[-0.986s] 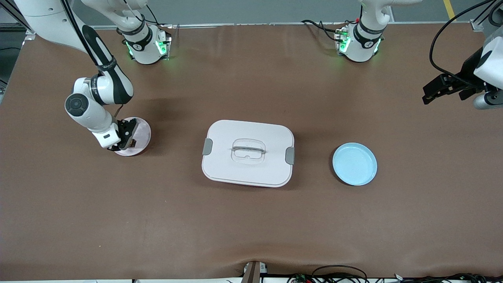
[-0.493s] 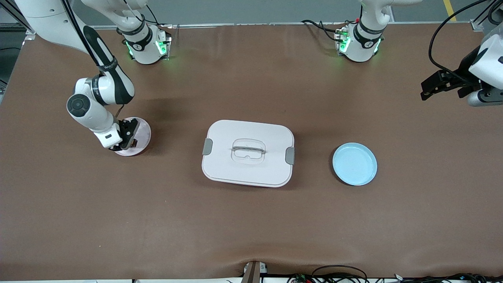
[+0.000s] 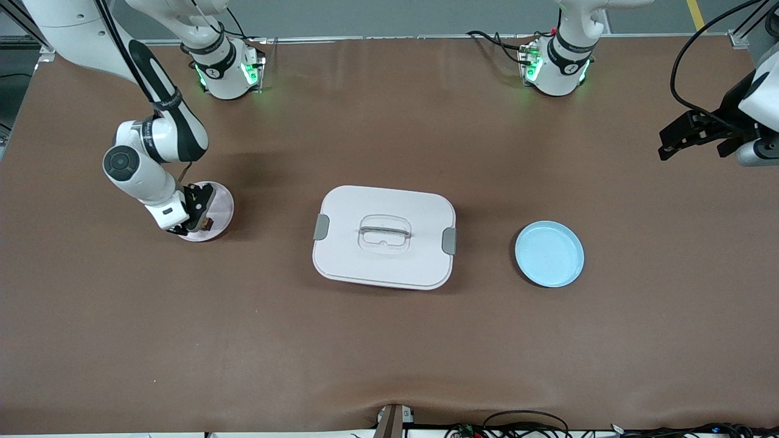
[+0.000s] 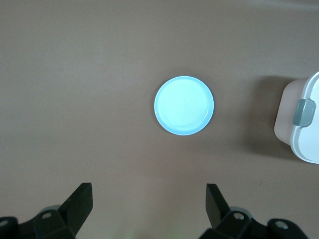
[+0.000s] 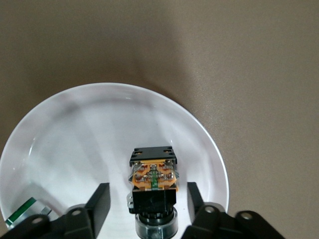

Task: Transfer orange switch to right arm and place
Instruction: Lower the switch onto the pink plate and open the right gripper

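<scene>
Orange switch (image 5: 153, 178) on pale plate (image 5: 99, 124) (apparently released)

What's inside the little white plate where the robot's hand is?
On the round white plate sits the small black switch with an orange face, between the right gripper's open fingers. A clear-and-green part peeks out, mostly covered.

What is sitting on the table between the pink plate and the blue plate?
A big white box with a handle on its lid sits between the pink plate and the blue plate. The front view shows it.

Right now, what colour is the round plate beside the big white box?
Pale blue round plate, clearest in the left wrist view.
</scene>
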`<action>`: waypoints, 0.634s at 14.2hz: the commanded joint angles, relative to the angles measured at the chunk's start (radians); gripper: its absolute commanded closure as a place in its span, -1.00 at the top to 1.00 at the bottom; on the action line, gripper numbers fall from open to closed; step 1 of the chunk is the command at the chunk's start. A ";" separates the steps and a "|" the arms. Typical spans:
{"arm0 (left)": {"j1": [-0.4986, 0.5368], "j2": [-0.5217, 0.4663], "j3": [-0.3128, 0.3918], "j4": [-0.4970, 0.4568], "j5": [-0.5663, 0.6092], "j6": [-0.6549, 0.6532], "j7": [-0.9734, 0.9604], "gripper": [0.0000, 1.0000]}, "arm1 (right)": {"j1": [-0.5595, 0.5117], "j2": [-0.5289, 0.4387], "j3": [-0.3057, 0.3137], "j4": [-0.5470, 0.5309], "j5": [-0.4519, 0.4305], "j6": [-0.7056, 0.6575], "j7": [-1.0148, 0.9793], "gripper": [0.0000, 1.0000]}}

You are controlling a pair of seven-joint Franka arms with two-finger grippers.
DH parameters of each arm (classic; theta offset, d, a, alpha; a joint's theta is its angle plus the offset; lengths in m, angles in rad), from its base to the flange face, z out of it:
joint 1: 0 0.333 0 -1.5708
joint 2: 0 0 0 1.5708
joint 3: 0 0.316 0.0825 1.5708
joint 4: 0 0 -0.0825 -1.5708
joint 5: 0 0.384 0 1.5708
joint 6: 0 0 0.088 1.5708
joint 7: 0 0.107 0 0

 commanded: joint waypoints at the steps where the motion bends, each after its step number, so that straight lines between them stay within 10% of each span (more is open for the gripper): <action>1: 0.015 0.006 0.010 0.023 -0.009 -0.026 0.031 1.00 | -0.015 -0.008 0.004 0.010 -0.023 -0.014 -0.006 1.00; 9: 0.010 0.006 -0.013 0.021 -0.009 -0.029 0.025 1.00 | -0.030 -0.045 0.005 0.056 -0.009 -0.161 0.428 1.00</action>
